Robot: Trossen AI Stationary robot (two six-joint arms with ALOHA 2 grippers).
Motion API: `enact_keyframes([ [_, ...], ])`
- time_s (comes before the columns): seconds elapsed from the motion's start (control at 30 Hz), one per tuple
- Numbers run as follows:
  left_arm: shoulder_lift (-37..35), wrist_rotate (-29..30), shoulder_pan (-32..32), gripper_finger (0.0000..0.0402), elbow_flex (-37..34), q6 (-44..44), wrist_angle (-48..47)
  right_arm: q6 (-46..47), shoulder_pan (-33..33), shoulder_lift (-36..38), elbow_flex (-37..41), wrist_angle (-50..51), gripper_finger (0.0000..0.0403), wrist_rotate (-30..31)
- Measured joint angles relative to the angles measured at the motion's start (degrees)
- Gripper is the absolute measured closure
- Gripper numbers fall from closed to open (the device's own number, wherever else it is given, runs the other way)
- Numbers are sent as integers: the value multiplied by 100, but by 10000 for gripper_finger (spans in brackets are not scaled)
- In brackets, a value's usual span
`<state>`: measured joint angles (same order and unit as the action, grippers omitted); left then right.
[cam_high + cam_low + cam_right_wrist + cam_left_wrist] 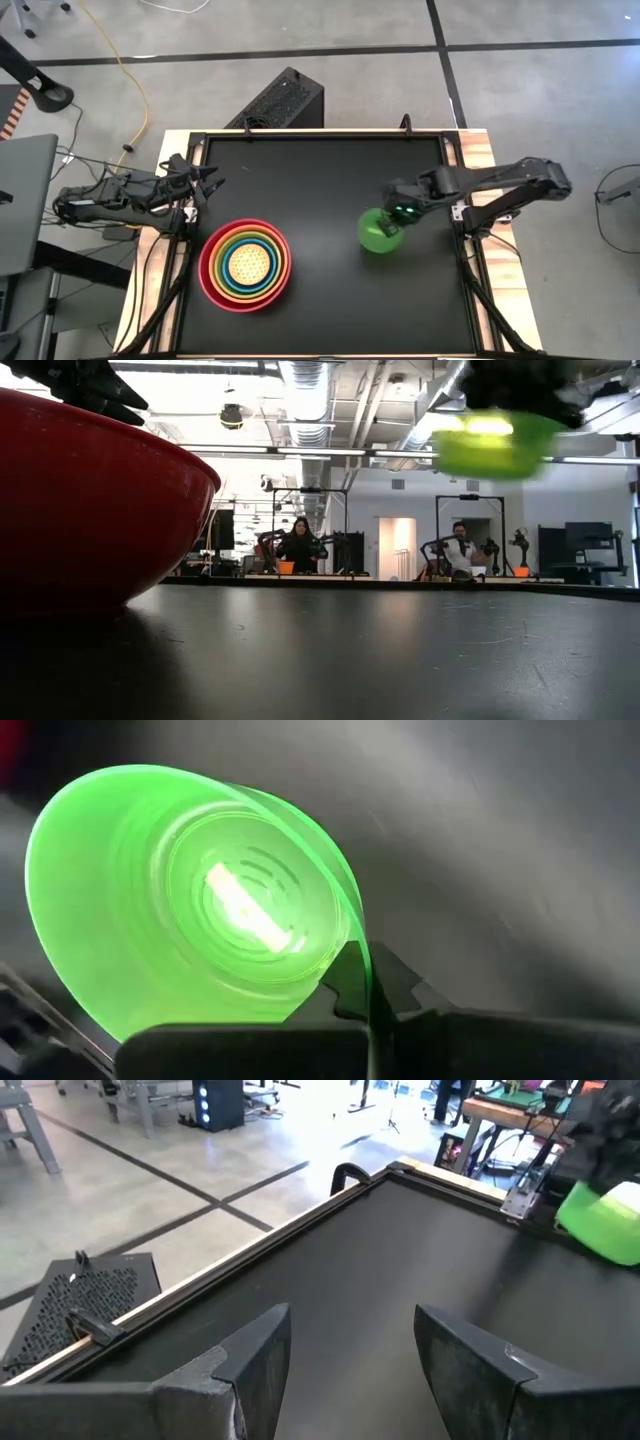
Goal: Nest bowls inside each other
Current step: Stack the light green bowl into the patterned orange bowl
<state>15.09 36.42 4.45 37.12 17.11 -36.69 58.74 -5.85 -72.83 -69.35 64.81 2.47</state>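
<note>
A nested stack of bowls (245,265) rests on the black table near its left front: red outermost (90,500), then orange, yellow, lime green, blue, and the lattice-patterned yellow bowl (246,264) in the middle. The smallest bright green bowl (378,232) is in the air right of centre, with my right gripper (400,212) shut on it. It also shows high above the table in the low view (495,445). My left gripper (350,1340) waits open at the table's left edge (205,185), with nothing between its fingers. My right gripper pinches the green bowl's rim (362,960) between its two fingers, one finger (340,982) inside the wall and one (402,988) outside. The fingers slant steeply down from the table's right side. The bowl is lifted clear of the table and tilted, its opening turned toward the wrist.
Bare black tabletop (320,180) lies between the stack and the lifted bowl. A black perforated box (280,100) stands on the floor beyond the far edge. People sit at benches (300,550) in the room behind the table.
</note>
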Motion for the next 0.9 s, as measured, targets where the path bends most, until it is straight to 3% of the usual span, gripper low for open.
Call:
enact_keyframes([
  [0.3, 0, -4, 0, 199, 0, -165, -34, -1596, -20, -3000, -3130, -1068, 402, 195],
  [0.6, 0, -103, 0, 199, 0, -167, -35, -2463, 38, -5717, -6522, -1427, 403, -365],
  [0.9, -2, -273, 2, 199, 0, -257, -33, -2188, 42, -6246, -6075, -3125, 403, -653],
])
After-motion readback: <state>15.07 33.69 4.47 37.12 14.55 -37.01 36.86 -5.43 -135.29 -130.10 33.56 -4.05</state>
